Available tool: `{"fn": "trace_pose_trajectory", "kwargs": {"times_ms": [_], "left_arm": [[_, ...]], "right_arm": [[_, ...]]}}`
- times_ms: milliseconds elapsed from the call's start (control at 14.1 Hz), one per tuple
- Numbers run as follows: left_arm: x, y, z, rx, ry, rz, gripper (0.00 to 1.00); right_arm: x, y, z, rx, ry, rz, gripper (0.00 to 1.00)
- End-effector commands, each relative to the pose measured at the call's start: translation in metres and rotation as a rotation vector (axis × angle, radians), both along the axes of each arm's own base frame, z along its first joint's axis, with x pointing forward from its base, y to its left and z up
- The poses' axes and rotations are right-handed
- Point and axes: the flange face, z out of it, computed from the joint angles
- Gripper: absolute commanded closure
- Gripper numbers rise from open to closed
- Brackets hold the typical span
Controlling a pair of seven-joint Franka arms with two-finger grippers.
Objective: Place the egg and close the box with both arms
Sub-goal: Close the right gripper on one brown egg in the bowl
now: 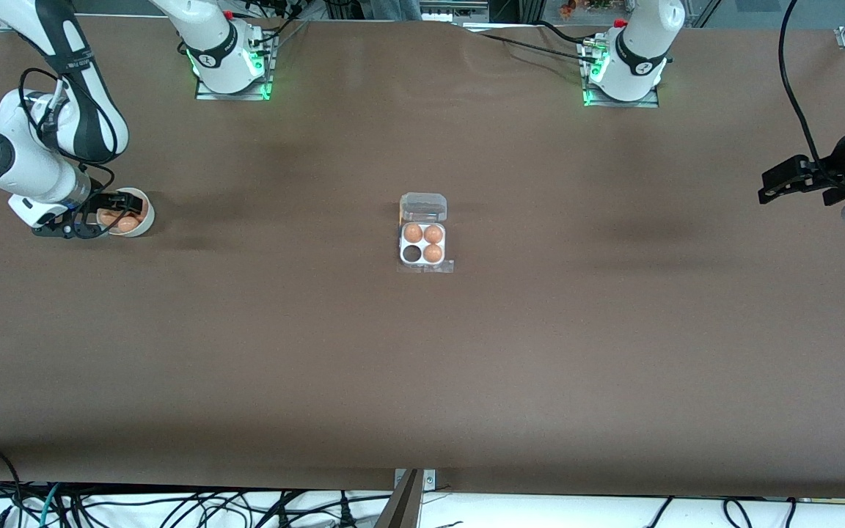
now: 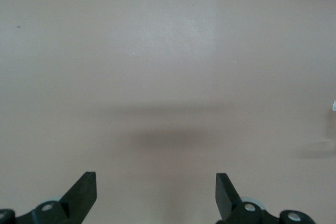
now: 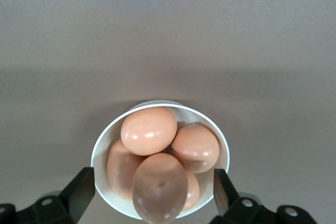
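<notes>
The right end effector is held over the white bowl at the right arm's end of the desk. Its fingers are spread wide, one on each side of the bowl, and nothing is held between them. In the right wrist view the bowl is seen heaped with light brown eggs, and the top egg sits above the rim. The fingers are just outside the bowl's edge. The right arm is bent down low near the desk's edge, with its black cables hanging in loops.

The left end effector is held over bare desk at the left arm's end. Its fingers are spread wide and nothing is held in it. Only flat brown desk is seen under it. The left arm is waiting there, close to the desk's edge.

The box is set in the middle of the desk, well apart from both end effectors. Its clear lid is laid open, farther from the front camera than the tray. Three cells are filled with eggs. One cell is empty, on the side toward the right arm and nearer the front camera. Wide open desk is left all around the box.
</notes>
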Motion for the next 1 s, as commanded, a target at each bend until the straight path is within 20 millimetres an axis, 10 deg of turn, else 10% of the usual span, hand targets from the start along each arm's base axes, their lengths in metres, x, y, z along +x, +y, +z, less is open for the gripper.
{"fn": "trace_pose_trajectory", "kwargs": {"times_ms": [0, 356, 925], "left_arm": [[0.0012, -0.0025, 0.0049, 0.009, 0.006, -0.01, 0.0], [0.0012, -0.0025, 0.0049, 0.009, 0.006, -0.01, 0.0], [0.0012, -0.0025, 0.0049, 0.009, 0.006, -0.01, 0.0]], "right_arm": [[-0.0008, 0.0, -0.0029, -0.006, -0.004, 0.016, 0.11], [-0.0017, 0.0001, -0.0034, -0.006, 0.002, 0.003, 0.47], [0.0034, -0.0009, 0.0025, -0.006, 0.004, -0.001, 0.58]]}}
